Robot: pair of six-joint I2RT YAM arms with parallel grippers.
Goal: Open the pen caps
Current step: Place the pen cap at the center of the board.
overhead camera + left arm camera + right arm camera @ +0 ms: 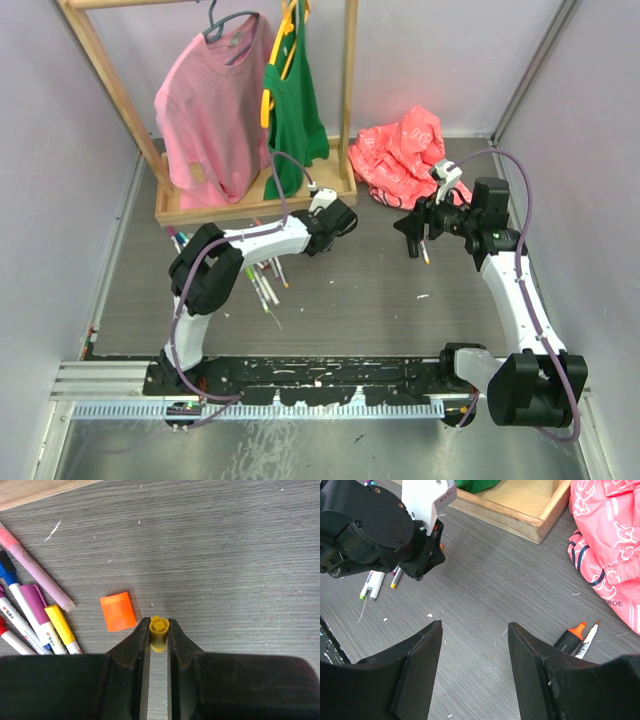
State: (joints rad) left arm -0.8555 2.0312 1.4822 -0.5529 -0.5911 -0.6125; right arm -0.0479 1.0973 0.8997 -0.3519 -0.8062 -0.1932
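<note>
Your left fingers [131, 650] pinch a yellow cap [159, 630], its lower end hidden between them, while your right fingers [417, 665] stand spread, partly covering the black highlighter [568, 637].

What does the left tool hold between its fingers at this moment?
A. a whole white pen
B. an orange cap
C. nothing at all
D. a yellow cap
D: in the left wrist view the left tool is shut on a small yellow cap, while the orange cap lies loose beside it.
</note>
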